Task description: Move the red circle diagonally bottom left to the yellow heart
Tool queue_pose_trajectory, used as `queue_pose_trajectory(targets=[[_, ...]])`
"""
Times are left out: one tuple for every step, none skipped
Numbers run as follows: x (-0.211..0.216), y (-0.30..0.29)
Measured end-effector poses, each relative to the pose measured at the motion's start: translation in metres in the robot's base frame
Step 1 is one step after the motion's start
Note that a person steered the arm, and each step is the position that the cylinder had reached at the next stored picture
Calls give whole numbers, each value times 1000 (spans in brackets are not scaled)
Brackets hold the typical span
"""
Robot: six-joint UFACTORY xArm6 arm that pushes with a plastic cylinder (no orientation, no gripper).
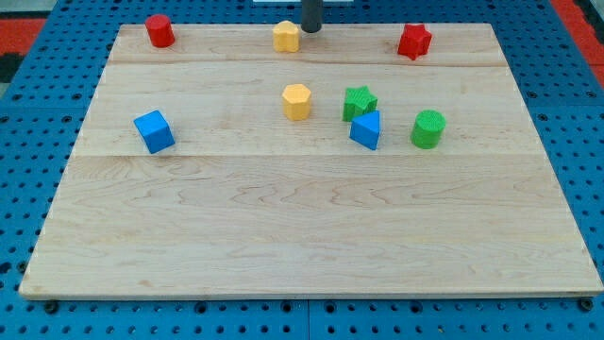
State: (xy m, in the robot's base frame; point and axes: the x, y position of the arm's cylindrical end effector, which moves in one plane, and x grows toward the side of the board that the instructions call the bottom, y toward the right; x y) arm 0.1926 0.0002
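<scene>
A wooden bench (311, 236) is seen from above and slightly from the front, lying on a blue perforated surface (585, 113). Eight small blocks are spread over its upper half.

The red circle (159, 30), a short red cylinder, is placed near the bench's top edge at the view's left. Along the same edge, near the middle, a yellow block (287, 36) is found; its shape is not clearly made out from here, and it may be the yellow heart. At the view's top right a red star (413, 41) is located.

The dark rod enters from the view's top, and my tip (310, 29) is set down just beside the yellow block, on its right side, touching it or nearly so. The tip is well apart from the red circle.

No pincer is carried by this arm, so nothing can be told about an opening, and nothing is held; only the rod is shown.

Lower on the bench, a second yellow block (296, 101), with angular sides, is seen near the middle. To its right a green star (359, 100) is placed, with a blue block (365, 129) touching it from below. A green cylinder (427, 128) stands near these, further right. A blue cube (154, 131) lies alone at the view's left.
</scene>
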Motion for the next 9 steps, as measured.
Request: queue_pose_trajectory(targets=[[1, -36], [1, -76], [-1, -87], [-1, -92], [0, -112], [-1, -172], [-1, -174], [-1, -174], [-1, -178]])
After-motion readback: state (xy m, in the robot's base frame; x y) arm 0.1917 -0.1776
